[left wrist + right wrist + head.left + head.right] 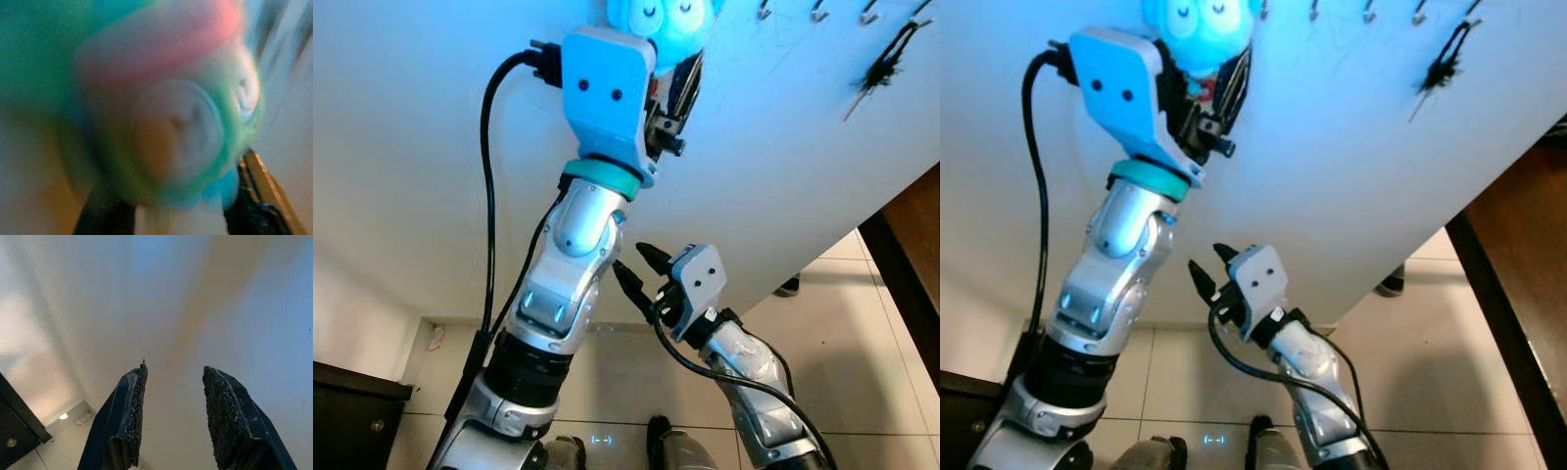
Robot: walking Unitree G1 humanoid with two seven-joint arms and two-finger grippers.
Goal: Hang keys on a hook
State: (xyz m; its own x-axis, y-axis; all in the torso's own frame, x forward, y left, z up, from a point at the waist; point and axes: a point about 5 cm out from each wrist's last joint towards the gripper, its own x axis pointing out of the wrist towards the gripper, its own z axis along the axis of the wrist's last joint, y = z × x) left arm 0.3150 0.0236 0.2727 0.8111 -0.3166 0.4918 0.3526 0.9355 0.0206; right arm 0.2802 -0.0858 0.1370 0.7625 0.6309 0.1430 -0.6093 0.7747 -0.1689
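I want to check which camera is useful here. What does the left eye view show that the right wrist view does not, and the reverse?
Left eye view alone: the left claw raised to the wall, holding a turquoise plush keychain, a row of hooks, and a black item already hanging. Right wrist view alone: the gritty inner faces of the right claw's fingers, apart with nothing between. Both share: the right claw, the white wall and the dark cabinet.

Domestic interior, likely an entrance or hallway. A plain white wall (411, 147) carries a row of small metal hooks (818, 12), one holding a dark tassel (881, 70). Pale tiled floor (862, 333); dark cabinet (352, 416) at one side.
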